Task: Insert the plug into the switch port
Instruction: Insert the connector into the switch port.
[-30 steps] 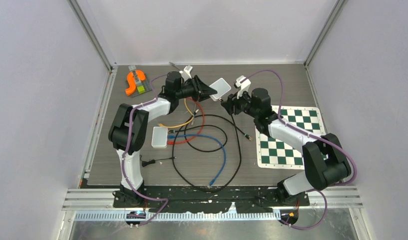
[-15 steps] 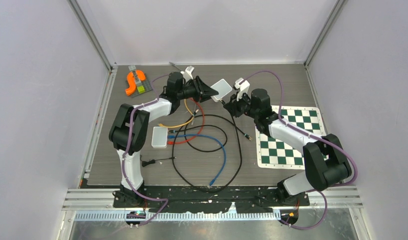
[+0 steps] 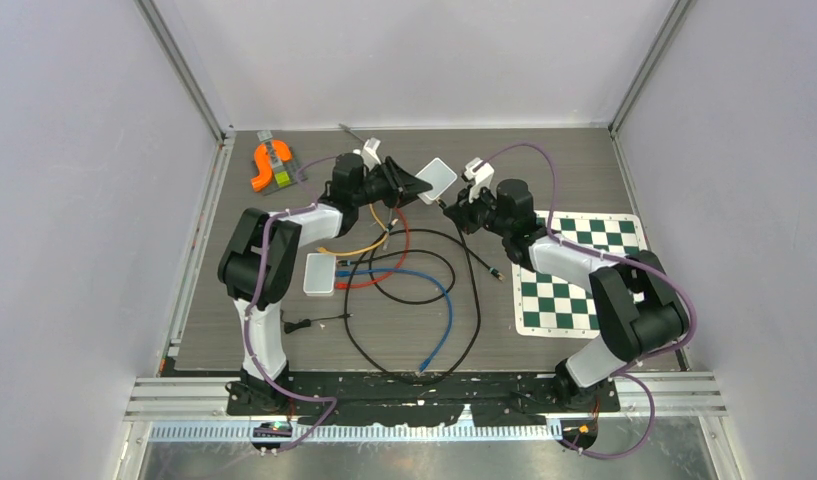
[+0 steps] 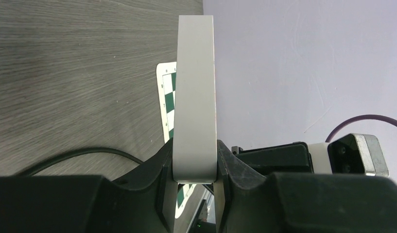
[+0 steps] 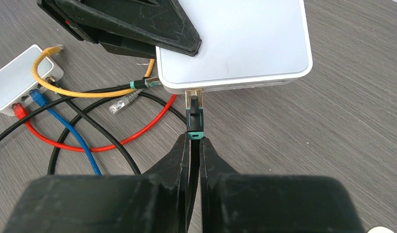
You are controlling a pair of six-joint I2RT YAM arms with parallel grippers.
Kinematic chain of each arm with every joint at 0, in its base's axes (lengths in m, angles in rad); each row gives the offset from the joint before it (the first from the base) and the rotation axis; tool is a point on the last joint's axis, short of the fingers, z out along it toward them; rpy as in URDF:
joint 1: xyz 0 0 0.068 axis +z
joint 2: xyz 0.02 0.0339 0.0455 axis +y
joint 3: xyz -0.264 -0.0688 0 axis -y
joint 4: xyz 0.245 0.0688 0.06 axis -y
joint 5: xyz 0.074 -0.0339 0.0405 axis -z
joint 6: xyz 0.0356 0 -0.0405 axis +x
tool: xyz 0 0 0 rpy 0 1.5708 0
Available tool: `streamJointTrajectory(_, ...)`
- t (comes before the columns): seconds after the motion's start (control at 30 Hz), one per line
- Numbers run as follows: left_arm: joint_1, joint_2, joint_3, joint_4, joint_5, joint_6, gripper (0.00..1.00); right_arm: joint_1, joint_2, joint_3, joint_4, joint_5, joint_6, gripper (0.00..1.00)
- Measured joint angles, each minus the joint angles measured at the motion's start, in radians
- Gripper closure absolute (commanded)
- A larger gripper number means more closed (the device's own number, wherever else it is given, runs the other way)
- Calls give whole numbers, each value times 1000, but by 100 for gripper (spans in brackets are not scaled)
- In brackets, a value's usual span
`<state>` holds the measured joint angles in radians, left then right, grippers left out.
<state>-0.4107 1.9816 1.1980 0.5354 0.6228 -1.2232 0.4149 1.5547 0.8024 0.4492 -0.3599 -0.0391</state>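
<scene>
1. Counted two white switches. One switch (image 5: 235, 43) gripped in the left fingers (image 4: 229, 167), near 12 o'clock of the desk (image 3: 584, 165) centre in the top view. A second switch (image 3: 320, 273) lying flat at about 8 o'clock from the first, well apart.
2. Left fingers grasping the switch across its two broad faces, one finger per face. Seen edge-on in the left wrist view.
3. Right fingers (image 5: 182, 155) clenched on the rear of the plug (image 5: 195, 114), with its black lead pinched between them.
4. One plug in hand: black body, green band, gold tip. Tip touching the port on the narrow edge of the switch, at 12 o'clock from the right fingers in the right wrist view. Cannot tell how far in.
5. One more green-banded plug (image 5: 144, 83) on the desk, about 10 o'clock from the held plug, not touching the switch.
6. One loose grey plug (image 5: 121, 103) on the desk, just beside the red cable.
7. Cables counted: one yellow cable (image 5: 89, 92), one red cable (image 5: 152, 121), one blue cable (image 5: 72, 138). Black cable (image 3: 416, 303) in at least two loops, exact count unclear.
8. One chessboard mat (image 3: 584, 280) at 4 o'clock of the desk, and one orange piece (image 3: 269, 165) at 10 o'clock.
</scene>
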Motion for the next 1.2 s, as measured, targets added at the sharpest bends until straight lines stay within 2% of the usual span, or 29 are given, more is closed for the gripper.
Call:
streamJointTrajectory(0.3, 0, 2, -81, 120, -33, -4, 100, -14, 71, 6, 64, -76, -15, 95)
streamJointTrajectory(0.57, -2, 42, -90, 180, -40, -7, 100, -45, 140, 8, 140, -162, -17, 95)
streamJointTrajectory(0.9, -26, 43, 13, -18, 19, 169, 100, -96, 138, 14, 62, -301, -219, 95)
streamJointTrajectory(1.13, -31, 43, 19, -29, 33, 188, 100, -97, 131, 14, 40, -311, -271, 95)
streamJointTrajectory(1.2, -31, 43, 21, -31, 32, 188, 87, -97, 131, 14, 40, -309, -265, 95)
